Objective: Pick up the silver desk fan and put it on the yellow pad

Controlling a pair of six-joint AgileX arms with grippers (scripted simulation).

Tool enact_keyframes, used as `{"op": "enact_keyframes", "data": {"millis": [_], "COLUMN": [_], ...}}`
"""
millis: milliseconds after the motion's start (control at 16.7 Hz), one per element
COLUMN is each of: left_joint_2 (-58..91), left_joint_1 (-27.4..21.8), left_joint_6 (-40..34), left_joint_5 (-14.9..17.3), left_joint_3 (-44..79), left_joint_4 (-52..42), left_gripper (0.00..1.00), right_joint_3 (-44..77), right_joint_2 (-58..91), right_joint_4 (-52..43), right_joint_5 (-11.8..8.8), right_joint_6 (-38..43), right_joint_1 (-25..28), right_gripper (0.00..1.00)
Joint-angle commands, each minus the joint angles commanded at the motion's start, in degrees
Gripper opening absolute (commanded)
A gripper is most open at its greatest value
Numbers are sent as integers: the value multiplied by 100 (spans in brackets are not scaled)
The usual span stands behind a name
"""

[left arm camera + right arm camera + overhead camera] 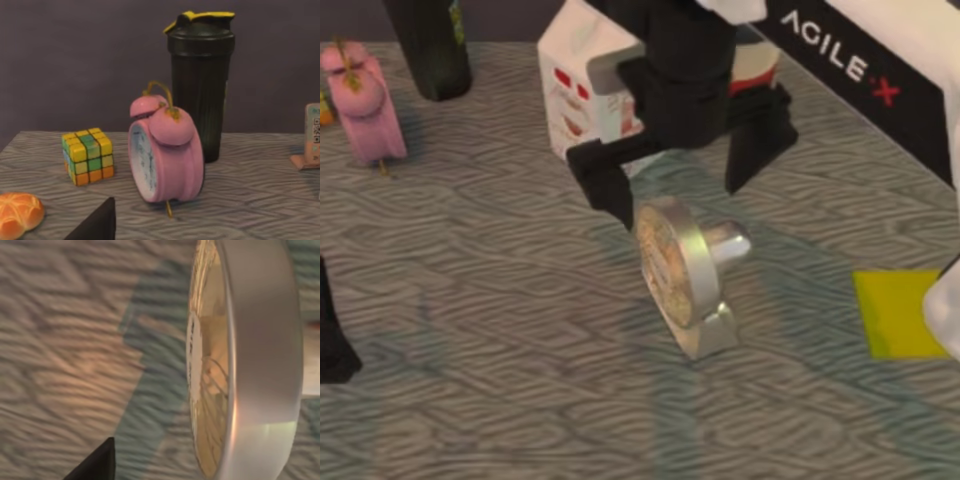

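The silver desk fan [688, 272] stands on the table near the middle, its tan-gold face turned toward the left and its rear stub toward the right. My right gripper [680, 200] hovers open over the fan's far edge, one black finger on each side of the round head, neither touching it. In the right wrist view the fan [255, 360] fills the frame close up, with one fingertip [97, 465] well off its face. The yellow pad [895, 312] lies flat at the table's right edge. My left gripper [332, 345] is parked open at the left edge.
A pink alarm clock [365, 95] and a black shaker bottle [435, 45] stand at the back left. A white carton [582, 85] sits right behind the right gripper. The left wrist view also shows a colour cube [87, 156] and a bread roll [17, 212].
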Motion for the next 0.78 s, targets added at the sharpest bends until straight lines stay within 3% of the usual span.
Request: {"op": "enact_keyframes", "data": {"millis": [480, 780], "left_joint_2": [0, 0], "left_joint_1": [0, 0], "left_joint_6": [0, 0], "left_joint_5": [0, 0], "left_joint_3": [0, 0], "left_joint_4": [0, 0], "left_gripper": [100, 100], "right_joint_3": [-1903, -2070], "right_joint_2": [-495, -539], "right_joint_4": [1363, 1516], "right_joint_5": [-8, -9], "right_joint_6": [9, 13], "right_joint_1": [25, 29], "right_gripper": [100, 100]}}
